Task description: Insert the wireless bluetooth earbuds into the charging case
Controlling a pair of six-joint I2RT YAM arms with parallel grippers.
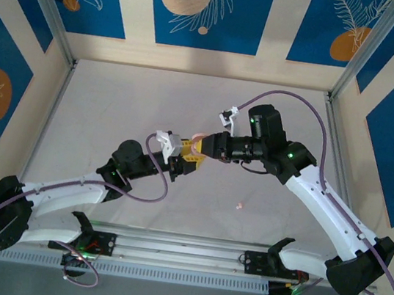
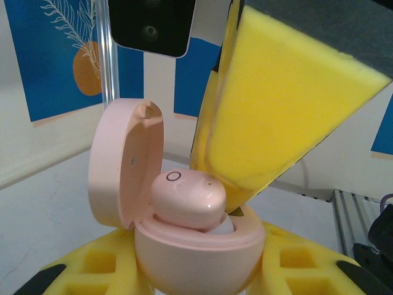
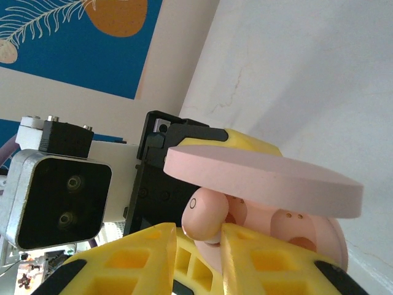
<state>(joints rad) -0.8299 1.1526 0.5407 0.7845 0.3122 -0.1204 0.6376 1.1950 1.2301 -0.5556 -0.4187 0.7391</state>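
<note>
A pink charging case [image 2: 196,261] stands with its lid [image 2: 123,166] swung open, held at the base by my left gripper [image 2: 196,279], whose yellow fingers [image 2: 73,273] press it on both sides. A pink earbud [image 2: 187,200] rests tilted in the case's mouth, its white tip down. My right gripper [image 3: 199,246] is part open at that earbud [image 3: 206,212], just under the lid [image 3: 264,178], beside the case's wells [image 3: 288,227]. In the top view both grippers, left [image 1: 182,160] and right [image 1: 209,147], meet above mid-table at the case [image 1: 196,146].
A second pink earbud [image 1: 238,205] lies loose on the white table [image 1: 114,105], in front of the grippers and slightly right. Aluminium frame posts [image 1: 47,6] and patterned walls ring the table. A rail [image 1: 181,253] runs along the near edge.
</note>
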